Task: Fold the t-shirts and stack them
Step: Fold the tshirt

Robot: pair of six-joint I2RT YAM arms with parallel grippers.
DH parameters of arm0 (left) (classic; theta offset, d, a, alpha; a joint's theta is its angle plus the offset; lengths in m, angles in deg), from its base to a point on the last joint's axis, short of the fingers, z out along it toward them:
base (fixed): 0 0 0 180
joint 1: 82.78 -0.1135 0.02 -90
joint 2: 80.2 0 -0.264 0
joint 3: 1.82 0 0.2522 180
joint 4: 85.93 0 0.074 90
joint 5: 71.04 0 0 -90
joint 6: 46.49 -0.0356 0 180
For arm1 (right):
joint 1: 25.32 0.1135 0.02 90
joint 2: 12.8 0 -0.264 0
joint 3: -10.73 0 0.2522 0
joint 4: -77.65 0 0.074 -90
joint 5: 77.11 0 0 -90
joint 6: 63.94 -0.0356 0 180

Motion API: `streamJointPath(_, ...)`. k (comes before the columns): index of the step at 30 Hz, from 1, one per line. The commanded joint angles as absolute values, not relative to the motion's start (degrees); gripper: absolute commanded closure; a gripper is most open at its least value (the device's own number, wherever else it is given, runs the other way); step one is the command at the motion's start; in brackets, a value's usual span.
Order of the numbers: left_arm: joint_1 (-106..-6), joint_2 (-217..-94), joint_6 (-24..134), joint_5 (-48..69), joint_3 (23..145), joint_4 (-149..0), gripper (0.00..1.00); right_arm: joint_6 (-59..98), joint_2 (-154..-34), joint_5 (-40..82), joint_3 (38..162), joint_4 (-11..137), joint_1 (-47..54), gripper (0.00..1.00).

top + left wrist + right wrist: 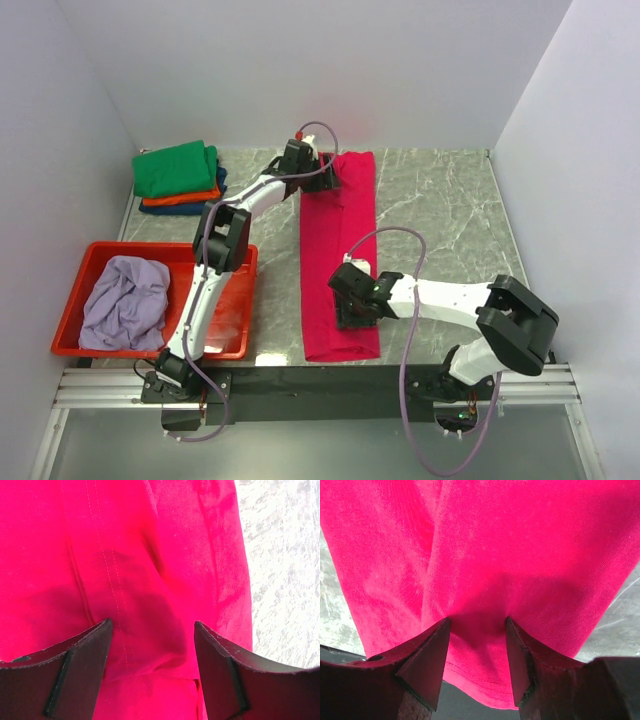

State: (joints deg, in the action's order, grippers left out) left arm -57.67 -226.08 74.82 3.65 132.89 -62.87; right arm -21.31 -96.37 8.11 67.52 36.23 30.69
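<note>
Grey marble table bears the pink shirt, a long strip from far edge to near edge. Its far end is partly hidden under the left gripper, jaws apart. Its near end is under the right gripper, jaws also apart.

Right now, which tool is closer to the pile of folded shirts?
Left. The left tool is right of the folded stack, at the far end of the crimson-pink t-shirt; the right tool is at its near end.
</note>
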Motion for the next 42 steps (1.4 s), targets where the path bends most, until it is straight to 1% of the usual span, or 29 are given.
streamJointPath(1,-57.3,-229.2,75.5,3.7,133.6,-60.4,0.27,-22.4,-97.7,7.6,68.2,35.5,31.1,0.44)
streamJointPath(4,-57.1,-226.3,75.2,3.8,132.3,-63.1,0.27,-22.8,-95.8,4.8,68.8,34.0,31.3,0.44)
streamJointPath(6,-56.8,-223.5,74.3,5.1,131.1,-65.1,0.26,-23.1,-92.0,2.5,69.0,32.7,31.2,0.43)
streamJointPath(9,-55.9,-215.6,73.3,7.8,127.4,-68.5,0.22,-23.4,-86.0,-0.9,69.7,29.1,31.4,0.42)
streamJointPath(10,-55.4,-210.4,73.2,8.6,123.9,-69.7,0.21,-23.3,-84.6,-1.3,69.9,28.3,31.4,0.41)
streamJointPath(12,-54.9,-204.6,73.4,11.0,119.0,-74.0,0.21,-23.5,-81.5,-2.1,69.8,25.8,31.4,0.41)
streamJointPath(13,-54.2,-198.6,73.5,12.1,113.4,-75.0,0.20,-23.6,-80.8,-2.1,69.1,25.4,31.5,0.40)
streamJointPath(15,-53.5,-193.1,73.9,15.3,108.1,-75.0,0.19,-24.6,-79.1,-2.1,67.8,24.7,31.6,0.40)
streamJointPath(16,-52.9,-188.1,74.5,16.2,102.2,-74.6,0.19,-24.9,-78.6,-1.8,66.3,24.9,31.7,0.40)
streamJointPath(17,-52.5,-185.7,75.2,16.6,98.7,-74.7,0.19,-26.0,-77.8,-1.6,65.4,25.2,32.2,0.40)
streamJointPath(18,-52.2,-183.5,76.2,16.8,91.6,-75.0,0.19,-26.5,-77.1,-1.4,64.4,25.6,32.3,0.40)
streamJointPath(20,-50.6,-177.4,77.8,18.6,84.8,-73.8,0.19,-27.7,-75.7,-0.3,61.7,26.4,33.1,0.40)
streamJointPath(21,-50.0,-175.4,79.6,18.7,77.8,-73.7,0.19,-28.2,-75.1,-0.2,61.0,26.4,33.2,0.40)
streamJointPath(23,-47.6,-170.0,81.7,21.4,71.0,-74.5,0.19,-28.9,-73.7,-0.3,59.3,25.5,33.6,0.40)
streamJointPath(24,-46.7,-167.0,83.1,22.2,65.3,-74.9,0.19,-29.0,-73.3,-0.2,58.6,25.4,33.7,0.40)
streamJointPath(30,-38.7,-159.4,88.5,26.0,52.4,-70.2,0.19,-30.1,-71.3,0.0,56.4,26.2,34.4,0.39)
streamJointPath(35,-35.7,-151.6,95.3,26.3,43.1,-68.7,0.19,-31.4,-72.6,1.5,54.5,29.2,34.7,0.39)
streamJointPath(38,-33.9,-144.6,98.2,26.4,39.6,-67.4,0.19,-32.1,-73.2,1.6,53.6,29.2,35.4,0.39)
streamJointPath(42,-30.9,-140.2,101.2,27.3,37.3,-63.8,0.19,-33.1,-73.0,2.2,52.5,28.8,35.9,0.39)
